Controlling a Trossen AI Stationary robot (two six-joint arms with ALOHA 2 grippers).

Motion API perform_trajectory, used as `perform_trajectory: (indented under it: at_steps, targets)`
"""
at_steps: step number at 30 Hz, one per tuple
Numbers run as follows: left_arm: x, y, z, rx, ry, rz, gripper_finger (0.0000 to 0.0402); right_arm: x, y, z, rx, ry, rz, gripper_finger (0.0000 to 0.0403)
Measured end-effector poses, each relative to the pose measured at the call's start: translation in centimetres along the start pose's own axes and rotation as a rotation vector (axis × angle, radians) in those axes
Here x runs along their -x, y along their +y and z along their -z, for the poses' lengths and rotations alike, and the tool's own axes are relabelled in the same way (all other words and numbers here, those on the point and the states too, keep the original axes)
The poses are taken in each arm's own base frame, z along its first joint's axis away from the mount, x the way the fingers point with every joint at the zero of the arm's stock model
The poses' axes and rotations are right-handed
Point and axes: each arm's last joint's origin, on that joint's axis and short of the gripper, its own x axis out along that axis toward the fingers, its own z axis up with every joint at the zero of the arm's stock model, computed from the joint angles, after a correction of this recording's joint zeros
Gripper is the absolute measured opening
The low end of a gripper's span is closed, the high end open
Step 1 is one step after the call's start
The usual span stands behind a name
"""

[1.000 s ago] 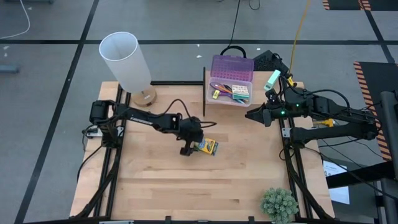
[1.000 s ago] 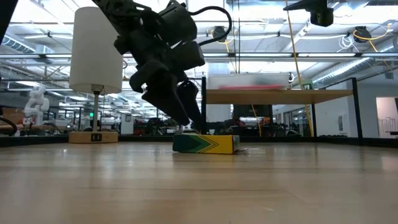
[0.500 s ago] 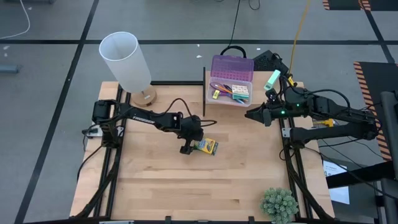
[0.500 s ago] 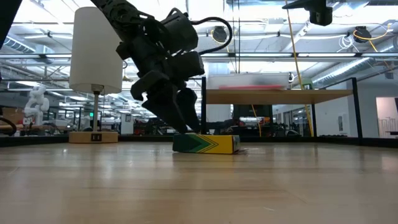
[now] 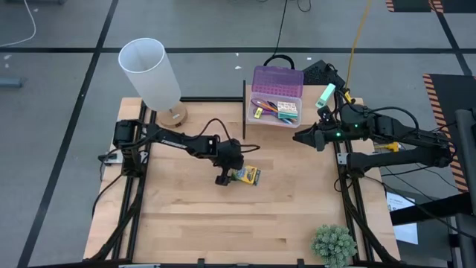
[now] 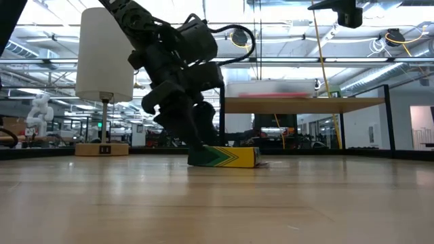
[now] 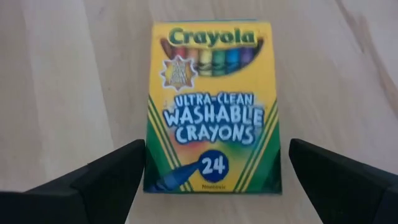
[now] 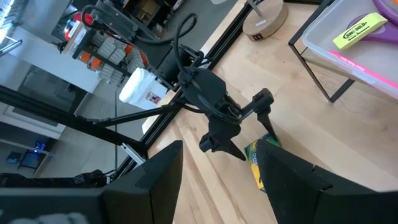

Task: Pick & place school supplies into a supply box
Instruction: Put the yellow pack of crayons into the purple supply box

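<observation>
I'm straddling the Crayola crayon box (image 7: pixel 211 106), lying flat mid-frame on the surface (image 5: pixel 193 216), with the left claw (image 7: pixel 214 177) spread wide. Off-centre closing risks skidding it. Right claw (image 8: pixel 217 171), also parted, is waiting right of the supply box (image 5: pixel 277 97).

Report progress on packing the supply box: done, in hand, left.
Done: several supplies already lie in the clear plastic supply box with the purple lid, among them purple-handled scissors.

In hand: the left gripper is down at the green-yellow crayon box, jaws open either side, not yet closed; it lies flat on the wooden table.

Left: grip, lift and carry it to the box. The right gripper waits beside the box.
</observation>
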Motion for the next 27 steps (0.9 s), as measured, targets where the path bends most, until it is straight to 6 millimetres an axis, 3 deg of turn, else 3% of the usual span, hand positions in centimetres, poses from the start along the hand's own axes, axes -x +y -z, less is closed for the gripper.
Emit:
perform_trajectory:
  at_steps: [27]
  targets:
    - [-1.7,0.0,0.6,0.034,0.023,-0.002,0.0397,0.0,0.0,0.0,0.012,0.0,0.0,0.0199]
